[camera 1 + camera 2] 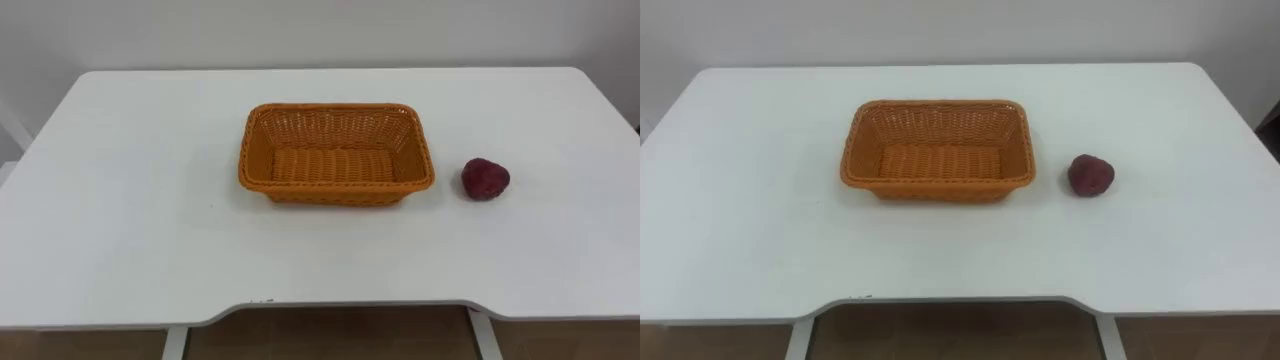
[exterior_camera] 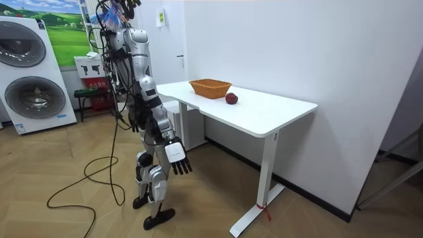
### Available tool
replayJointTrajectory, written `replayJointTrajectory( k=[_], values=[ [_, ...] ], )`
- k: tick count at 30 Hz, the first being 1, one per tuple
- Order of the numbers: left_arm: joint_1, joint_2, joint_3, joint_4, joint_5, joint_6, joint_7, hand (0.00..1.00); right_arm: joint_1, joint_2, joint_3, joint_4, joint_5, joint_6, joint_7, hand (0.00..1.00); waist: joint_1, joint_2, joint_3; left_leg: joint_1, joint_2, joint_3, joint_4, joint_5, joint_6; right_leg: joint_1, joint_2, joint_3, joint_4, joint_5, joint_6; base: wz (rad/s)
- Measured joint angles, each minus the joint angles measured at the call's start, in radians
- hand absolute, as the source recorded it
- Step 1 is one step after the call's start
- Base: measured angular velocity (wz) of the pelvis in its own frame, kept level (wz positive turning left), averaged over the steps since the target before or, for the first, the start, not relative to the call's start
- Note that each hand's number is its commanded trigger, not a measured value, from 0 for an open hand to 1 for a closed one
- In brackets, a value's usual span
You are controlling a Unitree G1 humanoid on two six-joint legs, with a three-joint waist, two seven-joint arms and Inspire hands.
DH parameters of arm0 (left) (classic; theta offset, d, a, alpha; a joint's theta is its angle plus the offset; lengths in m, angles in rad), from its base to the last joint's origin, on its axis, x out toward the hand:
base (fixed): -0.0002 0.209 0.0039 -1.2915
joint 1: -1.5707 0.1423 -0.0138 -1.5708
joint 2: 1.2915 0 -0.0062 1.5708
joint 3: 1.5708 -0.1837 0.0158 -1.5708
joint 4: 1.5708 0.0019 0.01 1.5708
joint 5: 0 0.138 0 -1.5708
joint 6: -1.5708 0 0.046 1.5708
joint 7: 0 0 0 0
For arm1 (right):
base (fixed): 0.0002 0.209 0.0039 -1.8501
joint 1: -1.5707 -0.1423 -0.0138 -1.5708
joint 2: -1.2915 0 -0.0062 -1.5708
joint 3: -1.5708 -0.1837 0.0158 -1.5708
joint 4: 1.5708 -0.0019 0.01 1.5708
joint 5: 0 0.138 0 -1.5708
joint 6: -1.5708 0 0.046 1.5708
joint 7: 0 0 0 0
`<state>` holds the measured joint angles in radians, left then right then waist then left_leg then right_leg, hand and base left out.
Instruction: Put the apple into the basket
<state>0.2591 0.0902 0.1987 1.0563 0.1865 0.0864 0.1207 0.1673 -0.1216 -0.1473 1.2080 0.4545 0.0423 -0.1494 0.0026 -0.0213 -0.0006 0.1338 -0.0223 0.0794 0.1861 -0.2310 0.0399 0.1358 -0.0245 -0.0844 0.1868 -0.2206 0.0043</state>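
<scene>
Hidden or cut off: in the eye views the table runs past the frame at 3 and 9 o'clock, and you see just the tops of its white legs at 6 o'clock.
Hard to make out: the left hand is a dark shape at the robot's far side in the room view; you cannot tell how its fingers stand.
Right hand: hangs low beside the thigh, off the table, fingers loosely spread and holding nothing.
Apple: dark red, lying on the table at 3 o'clock from the basket, near it with a gap between them. You will find no hand close to it.
Basket: orange wicker, rectangular, upright at mid-table, nothing inside.
Writing: a white sign with red print stands behind the robot, the print too small to read.
Surroundings: two stacked washers and a green landscape poster at the room view's left; a white wall behind the table.
Robot: stands upright at the table's long edge, facing the basket.
Obstructions: open tabletop lies between you and the apple.
</scene>
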Motion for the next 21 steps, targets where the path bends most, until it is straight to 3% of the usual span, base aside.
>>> replayJointTrajectory(
  k=[10,14,21],
  values=[
    [-0.011,0.0,0.02,0.046,-0.11,-0.032,0.006,0.0,0.01,0.0,0.001,0.002,0.093,0.001,0.041,0.0,-0.001,0.001,0.0008,-0.007,0.004,0.006,-0.003,-0.002,-0.001,-0.008,0.003,-0.003,0.002,0.003,-0.002,-0.01],
    [-0.005,0.0,0.044,0.064,-0.117,-0.05,0.011,0.0,-0.005,0.001,-0.09,0.001,0.216,0.001,0.007,0.0,-0.004,0.003,0.0019,-0.004,0.007,0.007,-0.003,-0.004,-0.004,-0.002,0.007,0.002,-0.001,0.004,-0.003,0.0],
    [0.01,0.01,0.078,0.064,-0.115,-0.05,0.029,0.0,-0.021,-0.005,-0.267,-0.134,0.433,-0.012,-0.173,0.0,-0.028,0.009,0.0042,-0.001,0.008,0.017,0.0,-0.005,-0.005,-0.003,0.01,0.014,0.002,0.003,-0.004,-0.03]
  ],
)
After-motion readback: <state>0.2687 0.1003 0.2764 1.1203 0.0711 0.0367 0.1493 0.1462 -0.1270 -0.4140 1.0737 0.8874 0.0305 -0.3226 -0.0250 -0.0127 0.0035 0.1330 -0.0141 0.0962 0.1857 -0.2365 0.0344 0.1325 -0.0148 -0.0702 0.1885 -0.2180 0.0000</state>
